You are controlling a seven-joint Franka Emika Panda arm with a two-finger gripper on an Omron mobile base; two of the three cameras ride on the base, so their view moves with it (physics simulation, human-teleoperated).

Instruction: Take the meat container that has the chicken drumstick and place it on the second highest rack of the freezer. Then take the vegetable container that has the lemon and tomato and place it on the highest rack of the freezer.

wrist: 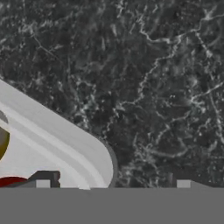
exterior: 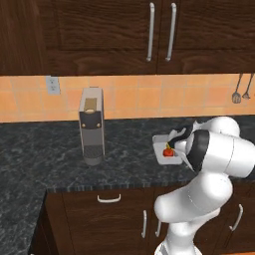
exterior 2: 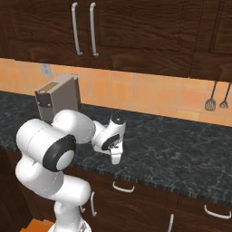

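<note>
The vegetable container (exterior: 159,142) is a light grey tray on the dark counter, partly hidden by my arm. The red tomato (exterior: 168,153) lies in it. In the hand view the vegetable container's rounded corner (wrist: 65,135) is at lower left, with the tomato (wrist: 11,181) and a sliver of the lemon (wrist: 2,142) at the left edge. My gripper (wrist: 113,183) points down at that corner and is open. One fingertip (wrist: 43,181) is over the tray's inside, the other over the counter. The gripper (exterior 2: 116,158) holds nothing. The meat container, chicken drumstick and freezer are out of view.
A grey coffee machine (exterior: 92,124) stands on the counter (exterior: 45,149) left of the tray, against the orange tiled wall. Dark wood cabinets hang above. Utensils (exterior 2: 210,103) hang on the wall at the far right. Drawers and doors lie below the counter edge.
</note>
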